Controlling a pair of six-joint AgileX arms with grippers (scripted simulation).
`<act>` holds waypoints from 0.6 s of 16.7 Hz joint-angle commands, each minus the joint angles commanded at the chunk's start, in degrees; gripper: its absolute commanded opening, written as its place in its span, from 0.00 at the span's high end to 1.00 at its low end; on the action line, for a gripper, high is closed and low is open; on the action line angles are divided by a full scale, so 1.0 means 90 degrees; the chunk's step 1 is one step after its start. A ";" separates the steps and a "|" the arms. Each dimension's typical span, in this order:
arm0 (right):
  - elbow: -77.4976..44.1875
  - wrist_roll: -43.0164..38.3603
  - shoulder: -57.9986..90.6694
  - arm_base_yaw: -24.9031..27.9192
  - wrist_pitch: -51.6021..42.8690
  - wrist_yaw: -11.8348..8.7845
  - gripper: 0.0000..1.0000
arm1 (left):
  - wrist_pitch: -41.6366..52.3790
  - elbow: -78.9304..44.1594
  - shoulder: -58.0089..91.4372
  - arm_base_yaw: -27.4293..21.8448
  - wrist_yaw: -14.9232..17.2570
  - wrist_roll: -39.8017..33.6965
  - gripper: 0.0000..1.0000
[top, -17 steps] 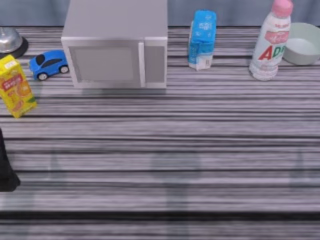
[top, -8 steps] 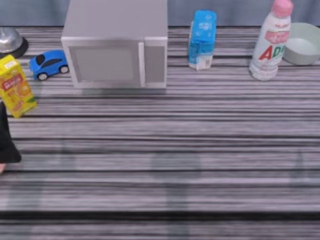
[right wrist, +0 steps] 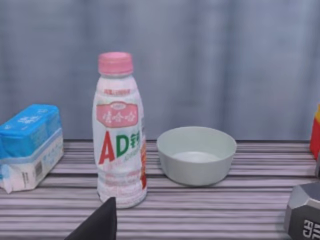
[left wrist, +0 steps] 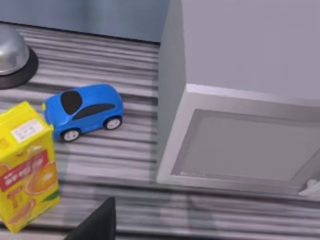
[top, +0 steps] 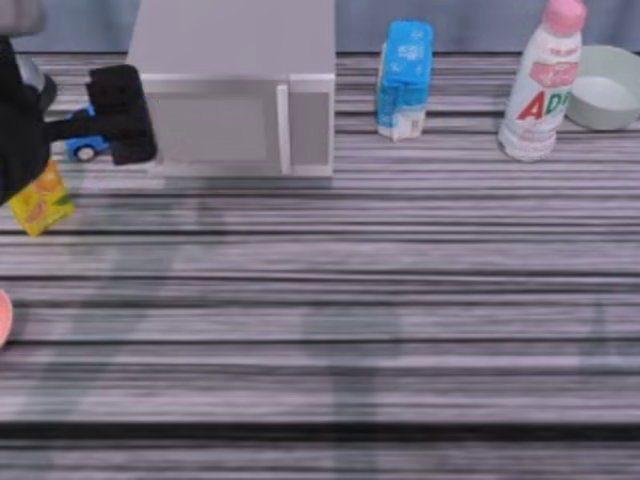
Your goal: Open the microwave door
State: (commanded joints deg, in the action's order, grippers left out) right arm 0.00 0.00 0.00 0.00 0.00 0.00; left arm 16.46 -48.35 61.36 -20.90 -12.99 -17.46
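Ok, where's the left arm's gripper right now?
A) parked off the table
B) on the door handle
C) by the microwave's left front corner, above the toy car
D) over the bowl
C: in the top view the left gripper sits at the microwave's left front corner, covering part of the blue toy car; the microwave door is shut.
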 joint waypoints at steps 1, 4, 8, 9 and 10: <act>0.0000 0.0000 0.0000 0.0000 0.0000 0.0000 0.00 | 0.0166 -0.0482 0.0660 -0.0205 -0.0128 -0.0172 0.00; 0.0000 0.0000 0.0000 0.0000 0.0000 0.0000 0.00 | 0.0623 -0.1824 0.2512 -0.0774 -0.0477 -0.0652 0.00; 0.0000 0.0000 0.0000 0.0000 0.0000 0.0000 0.00 | 0.1091 -0.3174 0.4386 -0.1359 -0.0825 -0.1148 0.00; 0.0000 0.0000 0.0000 0.0000 0.0000 0.0000 0.00 | 0.1175 -0.3404 0.4701 -0.1462 -0.0885 -0.1236 0.00; 0.0000 0.0000 0.0000 0.0000 0.0000 0.0000 0.00 | 0.1243 -0.3587 0.4948 -0.1545 -0.0934 -0.1307 0.00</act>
State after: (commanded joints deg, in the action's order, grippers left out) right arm 0.00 0.00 0.00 0.00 0.00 0.00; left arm 27.64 -80.63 105.89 -34.81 -21.39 -29.22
